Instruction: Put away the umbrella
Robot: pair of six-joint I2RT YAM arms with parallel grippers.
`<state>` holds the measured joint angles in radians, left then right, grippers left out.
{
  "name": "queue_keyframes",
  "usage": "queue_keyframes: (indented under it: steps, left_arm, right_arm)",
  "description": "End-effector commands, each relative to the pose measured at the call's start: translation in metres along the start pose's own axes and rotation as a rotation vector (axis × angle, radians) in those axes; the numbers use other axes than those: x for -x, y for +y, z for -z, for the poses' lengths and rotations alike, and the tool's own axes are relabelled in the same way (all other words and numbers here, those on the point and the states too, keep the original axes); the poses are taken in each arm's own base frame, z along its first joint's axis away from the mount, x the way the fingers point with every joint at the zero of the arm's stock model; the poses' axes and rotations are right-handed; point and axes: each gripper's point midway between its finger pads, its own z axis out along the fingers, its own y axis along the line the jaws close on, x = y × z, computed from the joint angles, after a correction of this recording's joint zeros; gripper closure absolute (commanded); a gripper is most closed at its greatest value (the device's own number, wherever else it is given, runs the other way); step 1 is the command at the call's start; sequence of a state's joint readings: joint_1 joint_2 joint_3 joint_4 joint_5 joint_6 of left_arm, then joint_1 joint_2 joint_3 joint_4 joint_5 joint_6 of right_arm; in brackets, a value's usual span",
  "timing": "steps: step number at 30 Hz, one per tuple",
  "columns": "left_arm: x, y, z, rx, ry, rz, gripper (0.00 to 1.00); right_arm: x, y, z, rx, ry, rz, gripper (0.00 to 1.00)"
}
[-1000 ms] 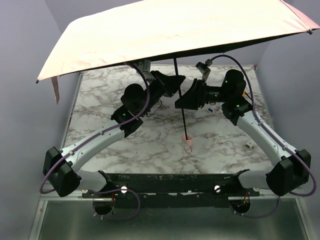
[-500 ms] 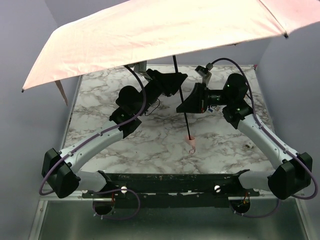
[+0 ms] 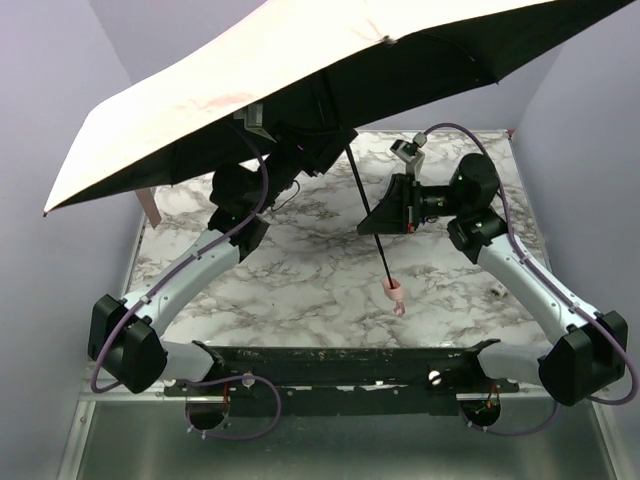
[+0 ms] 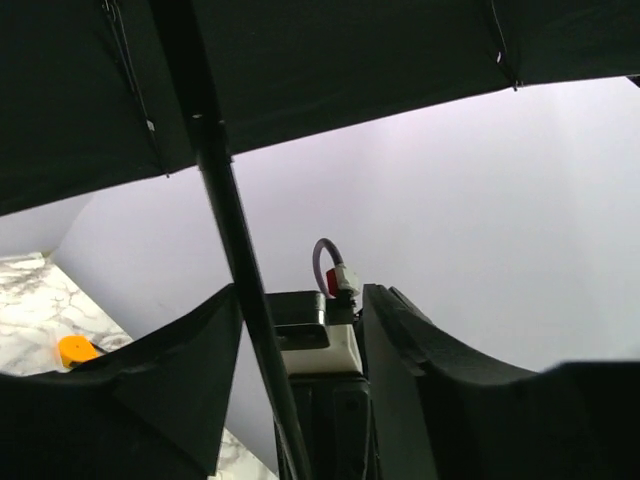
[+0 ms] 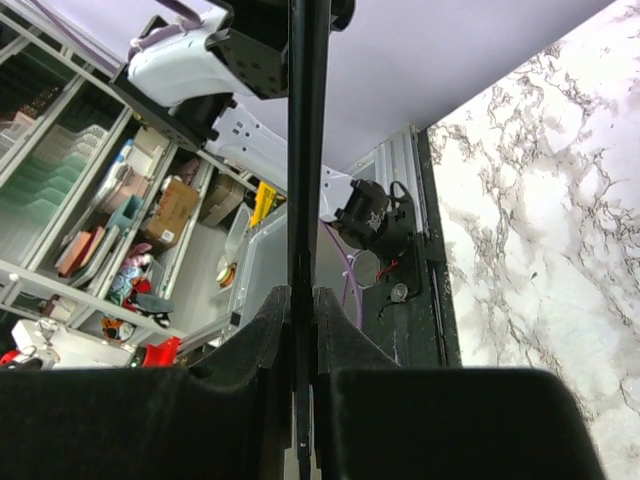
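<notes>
Right hand [image 5: 300, 310] pinches umbrella [image 3: 250, 90] shaft; canopy partly hides left hand [image 4: 300, 330].

Pale pink umbrella [image 3: 230, 90], black beneath; grey-veined white marble table [image 3: 300, 275].

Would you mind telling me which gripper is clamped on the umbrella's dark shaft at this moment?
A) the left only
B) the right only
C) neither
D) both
B: the right gripper is pressed shut on the shaft, while the left gripper has its jaws standing apart around it.
</notes>
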<state>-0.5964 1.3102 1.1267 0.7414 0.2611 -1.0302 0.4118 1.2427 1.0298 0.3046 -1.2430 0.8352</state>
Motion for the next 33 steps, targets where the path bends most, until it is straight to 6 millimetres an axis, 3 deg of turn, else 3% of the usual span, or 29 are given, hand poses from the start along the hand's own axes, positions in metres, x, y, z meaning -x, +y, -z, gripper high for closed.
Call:
queue_keyframes:
  steps: [1,4,6,7,9,12,14,18,21,26,28,29,32,33]
  left_arm:
    - [0.001,-0.023,-0.004,-0.11,0.015,0.051,0.54]
    - [0.004,-0.026,-0.004,-0.118,0.006,0.04,0.69]
    - [0.006,-0.029,-0.005,-0.127,0.005,0.024,0.95]
    - [0.006,-0.03,-0.005,-0.132,0.01,0.017,1.0]
    - [0.005,-0.029,-0.005,-0.108,0.023,0.012,1.0]
    - [-0.004,-0.026,-0.003,-0.008,0.07,-0.046,1.0]
    - [-0.013,-0.021,0.002,0.088,0.083,-0.096,1.0]
    - [-0.019,-0.01,0.01,0.221,0.06,-0.137,1.0]
    - [-0.018,-0.003,0.01,0.309,0.03,-0.172,1.0]
    - [-0.02,-0.004,0.009,0.339,0.007,-0.199,1.0]
    - [-0.021,-0.006,0.007,0.329,0.006,-0.203,1.0]
    - [-0.022,-0.009,0.006,0.308,0.005,-0.199,1.0]
    - [-0.028,-0.03,0.008,0.127,-0.007,-0.169,1.0]
    - [-0.026,-0.043,0.011,0.029,-0.01,-0.15,0.92]
  right_arm:
    - [0.001,0.018,0.004,0.041,0.004,0.143,1.0]
    - [0.0,0.013,0.004,0.021,0.008,0.153,1.0]
    - [-0.001,0.009,0.004,0.007,0.01,0.161,1.0]
    - [-0.002,0.007,0.004,-0.001,0.013,0.161,1.0]
    - [0.0,0.002,0.005,-0.034,0.012,0.193,0.98]
    - [0.017,-0.006,0.007,-0.141,0.015,0.267,0.6]
    - [0.03,-0.005,0.006,-0.17,0.02,0.305,0.4]
    - [0.048,-0.011,-0.004,-0.203,0.024,0.315,0.36]
    - [0.055,-0.018,-0.011,-0.232,0.02,0.313,0.39]
    - [0.056,-0.029,-0.017,-0.248,0.021,0.282,0.7]
    - [0.053,-0.026,-0.018,-0.225,0.02,0.271,0.94]
    - [0.052,-0.022,-0.019,-0.205,0.02,0.266,0.99]
    - [0.044,-0.003,-0.02,-0.107,0.028,0.242,1.0]
    - [0.041,0.008,-0.019,-0.062,0.031,0.235,1.0]
